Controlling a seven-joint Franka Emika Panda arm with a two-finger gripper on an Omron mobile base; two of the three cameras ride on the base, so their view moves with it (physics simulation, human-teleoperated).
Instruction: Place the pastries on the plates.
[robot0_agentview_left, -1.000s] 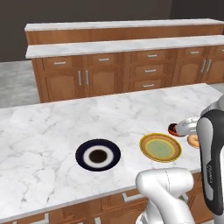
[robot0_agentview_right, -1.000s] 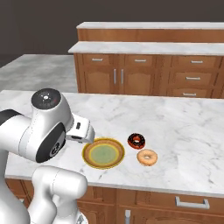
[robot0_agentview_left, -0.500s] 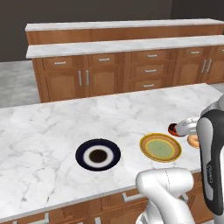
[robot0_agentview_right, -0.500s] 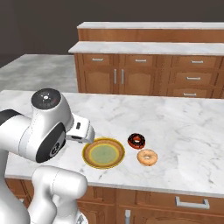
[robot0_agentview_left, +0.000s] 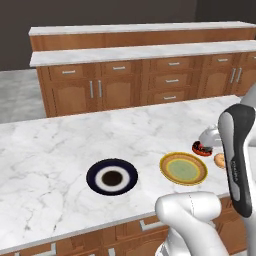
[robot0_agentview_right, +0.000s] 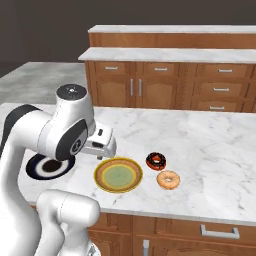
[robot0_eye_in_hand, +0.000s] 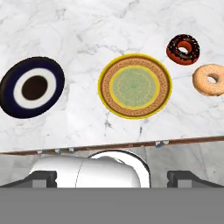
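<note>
Two plates on the marble surface (robot0_eye_in_hand: 87, 26): one navy plate (robot0_eye_in_hand: 32, 87) with a white ring, at 9 o'clock in the hand view; one yellow-rimmed plate (robot0_eye_in_hand: 134, 85) with a green centre. Two ring doughnuts at 2 o'clock: one chocolate doughnut (robot0_eye_in_hand: 183, 49), one glazed tan doughnut (robot0_eye_in_hand: 210, 79).
</note>
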